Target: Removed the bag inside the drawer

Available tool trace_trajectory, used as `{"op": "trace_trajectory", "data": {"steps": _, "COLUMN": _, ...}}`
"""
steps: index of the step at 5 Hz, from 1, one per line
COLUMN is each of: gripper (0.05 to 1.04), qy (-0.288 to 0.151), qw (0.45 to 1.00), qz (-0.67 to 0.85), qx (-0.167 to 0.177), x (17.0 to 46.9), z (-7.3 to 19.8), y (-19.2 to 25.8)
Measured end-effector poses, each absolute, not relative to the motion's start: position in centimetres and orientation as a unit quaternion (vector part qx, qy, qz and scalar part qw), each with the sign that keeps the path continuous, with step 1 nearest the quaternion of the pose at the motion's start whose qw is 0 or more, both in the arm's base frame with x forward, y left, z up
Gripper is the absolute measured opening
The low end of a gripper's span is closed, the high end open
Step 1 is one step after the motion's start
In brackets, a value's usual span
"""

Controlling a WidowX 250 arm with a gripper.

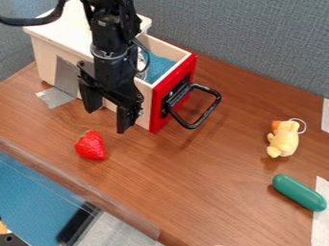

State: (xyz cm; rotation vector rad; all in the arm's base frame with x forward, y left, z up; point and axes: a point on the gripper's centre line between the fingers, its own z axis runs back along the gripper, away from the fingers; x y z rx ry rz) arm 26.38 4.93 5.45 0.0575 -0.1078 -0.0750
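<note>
Even, fairly bright light covers the scene. Soft, faint shadows fall on the brown tabletop point(199, 192), at the near side of the yellow toy point(283, 140) and along the left edge of the green object point(299, 192).

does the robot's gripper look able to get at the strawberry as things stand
Probably yes: the gripper hangs near the strawberry with its jaws apart, and nothing seems to stand between them; the open drawer is off to the side.

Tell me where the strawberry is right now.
In the camera view, the strawberry lies on the wooden tabletop, left of the picture's centre, just below the claw in the image, toward the table's near edge.
</note>
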Motion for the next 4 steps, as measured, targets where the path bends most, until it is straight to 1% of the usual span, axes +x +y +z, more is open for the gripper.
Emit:
{"op": "trace_trajectory", "data": {"steps": 1, "gripper": 0.999, "qy": -0.039, "qw": 0.998, "qz": -0.035, "qx": 0.024, "x": 26.1, "z": 4.8, "y": 4.8}}
{"op": "trace_trajectory", "data": {"steps": 2, "gripper": 0.999, "qy": -0.066, "qw": 0.997, "qz": -0.044, "qx": 0.023, "x": 28.3, "z": 6.7, "y": 4.3}}
{"op": "trace_trajectory", "data": {"steps": 3, "gripper": 0.999, "qy": -0.084, "qw": 0.995, "qz": -0.049, "qx": 0.015, "x": 30.8, "z": 8.2, "y": 4.3}}
{"op": "trace_trajectory", "data": {"steps": 4, "gripper": 0.999, "qy": -0.098, "qw": 0.994, "qz": -0.052, "qx": 0.015, "x": 32.8, "z": 9.1, "y": 4.3}}
